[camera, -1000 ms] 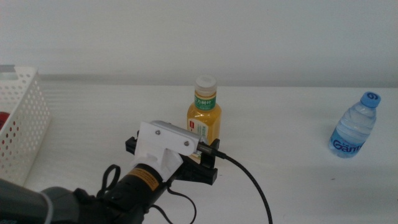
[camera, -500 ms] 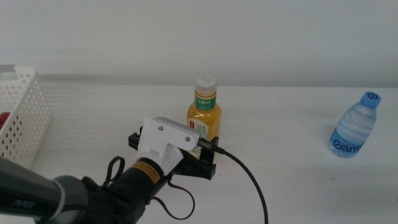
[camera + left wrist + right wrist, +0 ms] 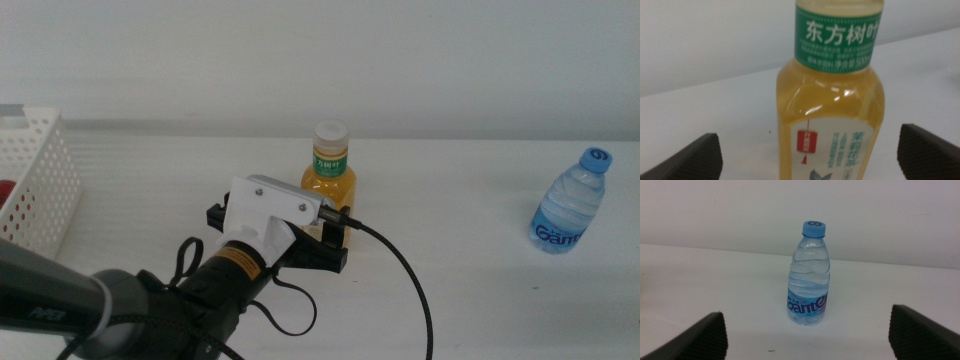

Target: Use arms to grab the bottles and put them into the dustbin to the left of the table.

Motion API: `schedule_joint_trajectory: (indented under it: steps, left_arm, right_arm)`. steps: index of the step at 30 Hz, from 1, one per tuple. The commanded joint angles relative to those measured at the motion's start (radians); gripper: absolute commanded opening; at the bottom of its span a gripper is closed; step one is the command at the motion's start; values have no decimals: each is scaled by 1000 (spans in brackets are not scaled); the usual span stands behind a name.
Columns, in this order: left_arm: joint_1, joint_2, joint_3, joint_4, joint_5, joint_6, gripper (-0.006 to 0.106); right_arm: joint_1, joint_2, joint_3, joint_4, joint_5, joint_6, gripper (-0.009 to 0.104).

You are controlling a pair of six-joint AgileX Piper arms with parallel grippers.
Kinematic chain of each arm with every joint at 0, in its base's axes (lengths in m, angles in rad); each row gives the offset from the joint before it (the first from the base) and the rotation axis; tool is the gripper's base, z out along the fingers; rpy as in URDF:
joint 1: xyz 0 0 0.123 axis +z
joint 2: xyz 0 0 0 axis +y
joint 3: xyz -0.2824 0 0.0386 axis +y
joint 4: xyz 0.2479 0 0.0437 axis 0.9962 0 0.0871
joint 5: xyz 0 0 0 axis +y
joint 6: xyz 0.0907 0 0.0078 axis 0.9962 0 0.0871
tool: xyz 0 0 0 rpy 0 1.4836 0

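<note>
Clearly, juice bottle (image 3: 832, 100) label "东方树叶" (green), open left pincer (image 3: 810, 150)

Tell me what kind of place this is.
Probably a lab tabletop set up for robot trials: a bare white table against a blank wall, holding only a juice bottle, a water bottle and a perforated basket.

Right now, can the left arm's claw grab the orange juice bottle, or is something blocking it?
Probably yes. The left gripper is open, one jaw on each side of the orange juice bottle, and nothing sits between them. The bottle stands upright on the table, right in front of the gripper.
</note>
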Motion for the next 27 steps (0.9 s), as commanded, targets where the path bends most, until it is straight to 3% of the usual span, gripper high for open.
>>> schedule_joint_trajectory:
  steps: [1,6,27]
  left_arm:
    - [3,23,-7,-3,-15,-11,94]
    - [3,81,-10,20,-108,-47,94]
    - [3,210,-165,33,-68,-47,94]
  right_arm:
    - [-5,-41,43,-8,-2,-6,86]
    - [-5,-41,43,-8,-2,-6,86]
    - [-5,-41,43,-8,-2,-6,86]
